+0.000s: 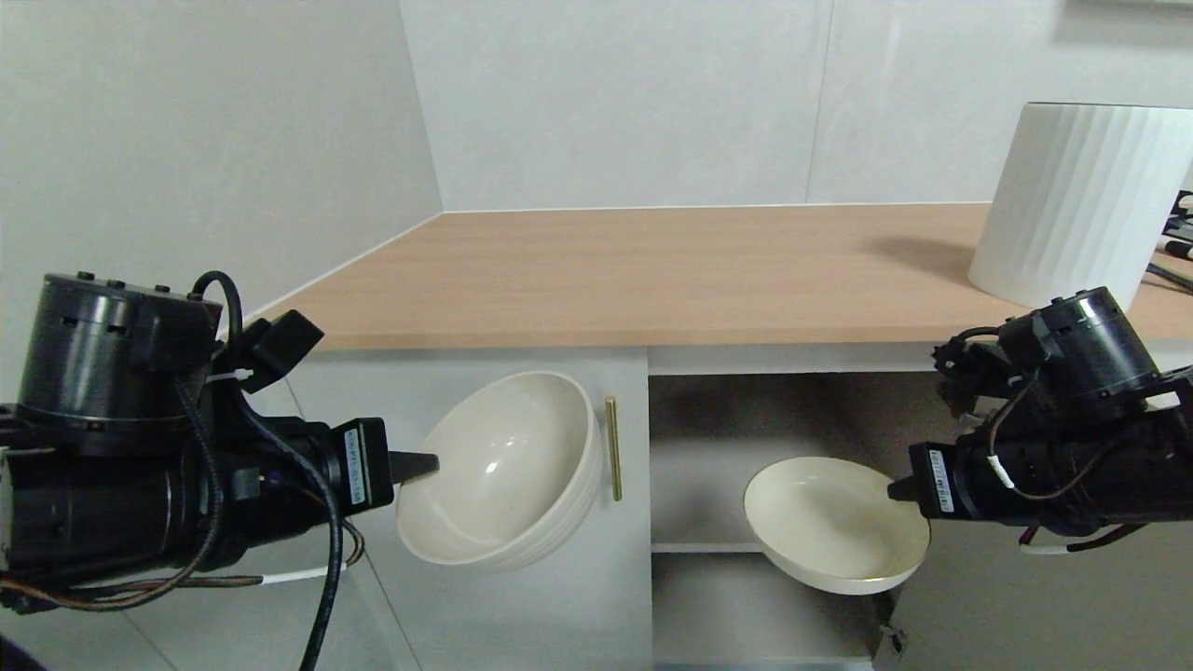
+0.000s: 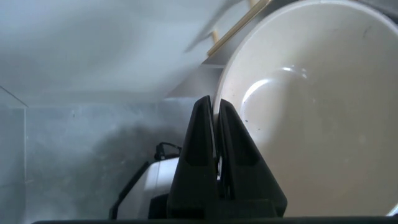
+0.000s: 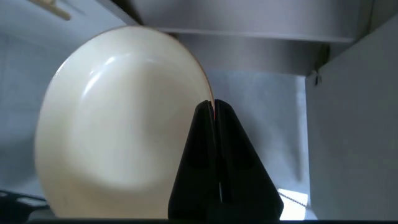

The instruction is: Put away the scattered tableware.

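Observation:
My left gripper (image 1: 427, 463) is shut on the rim of a deep cream bowl (image 1: 508, 471), held tilted in the air in front of the closed left cabinet door (image 1: 522, 615). In the left wrist view its fingers (image 2: 205, 134) pinch the bowl (image 2: 311, 112) at the rim. My right gripper (image 1: 897, 487) is shut on the rim of a shallower cream bowl (image 1: 834, 522), held in front of the open cabinet compartment (image 1: 718, 438). The right wrist view shows that bowl (image 3: 118, 118) clamped at its edge between the closed fingers (image 3: 205, 137).
A wooden countertop (image 1: 652, 270) runs above the cabinet, with a white ribbed cylinder (image 1: 1081, 200) at its right end. A gold bar handle (image 1: 612, 447) is on the closed door. A shelf (image 1: 699, 547) divides the open compartment.

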Tool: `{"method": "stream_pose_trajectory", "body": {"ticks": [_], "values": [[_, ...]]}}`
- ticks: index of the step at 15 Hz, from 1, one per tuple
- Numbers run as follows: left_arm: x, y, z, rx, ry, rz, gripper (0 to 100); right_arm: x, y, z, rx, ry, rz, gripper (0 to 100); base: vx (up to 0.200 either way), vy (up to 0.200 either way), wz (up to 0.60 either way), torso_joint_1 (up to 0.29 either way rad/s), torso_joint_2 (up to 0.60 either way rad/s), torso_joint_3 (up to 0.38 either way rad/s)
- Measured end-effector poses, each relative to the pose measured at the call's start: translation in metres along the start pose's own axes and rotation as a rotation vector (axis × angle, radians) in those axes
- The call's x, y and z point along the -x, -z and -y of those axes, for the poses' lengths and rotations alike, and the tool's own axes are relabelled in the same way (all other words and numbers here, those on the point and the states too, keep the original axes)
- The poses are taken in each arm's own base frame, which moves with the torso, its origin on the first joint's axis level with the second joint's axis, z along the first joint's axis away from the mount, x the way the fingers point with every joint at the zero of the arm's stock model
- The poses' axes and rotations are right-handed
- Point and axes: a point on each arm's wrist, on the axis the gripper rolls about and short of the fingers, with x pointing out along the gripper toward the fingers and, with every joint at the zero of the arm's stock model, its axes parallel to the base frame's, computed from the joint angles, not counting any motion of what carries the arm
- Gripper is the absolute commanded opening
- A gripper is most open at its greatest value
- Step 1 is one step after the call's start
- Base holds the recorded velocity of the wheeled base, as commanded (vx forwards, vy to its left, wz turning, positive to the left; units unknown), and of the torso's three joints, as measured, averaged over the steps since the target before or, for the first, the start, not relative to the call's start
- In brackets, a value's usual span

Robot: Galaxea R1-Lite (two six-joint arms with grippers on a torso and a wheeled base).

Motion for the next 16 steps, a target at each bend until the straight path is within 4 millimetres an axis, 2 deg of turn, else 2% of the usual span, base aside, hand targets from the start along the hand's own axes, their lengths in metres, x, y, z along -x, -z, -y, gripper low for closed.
{"method": "stream_pose_trajectory", "body": {"ticks": [3, 10, 13, 16], "values": [[-0.001, 0.0, 0.0, 0.001, -0.001, -0.005, 0, -0.003, 0.002, 0.001, 0.001, 0.002, -0.003, 0, 0.0, 0.0, 0.0, -0.071, 0.27, 0.193], [-0.005, 0.001, -0.001, 0.001, -0.008, -0.018, 0, -0.016, 0.003, 0.0, 0.003, 0.006, -0.021, 0, 0.0, 0.0, 0.0, -0.004, 0.02, 0.012], [-0.009, 0.002, -0.002, 0.001, -0.014, -0.031, 0, -0.043, 0.006, -0.003, 0.014, 0.032, -0.061, 0, 0.0, 0.0, 0.0, 0.0, 0.0, 0.0], [-0.011, 0.003, -0.002, 0.0, -0.017, -0.04, 0, -0.094, 0.012, -0.003, 0.015, 0.089, -0.062, 0, 0.0, 0.0, 0.0, 0.0, 0.0, 0.0]]}}
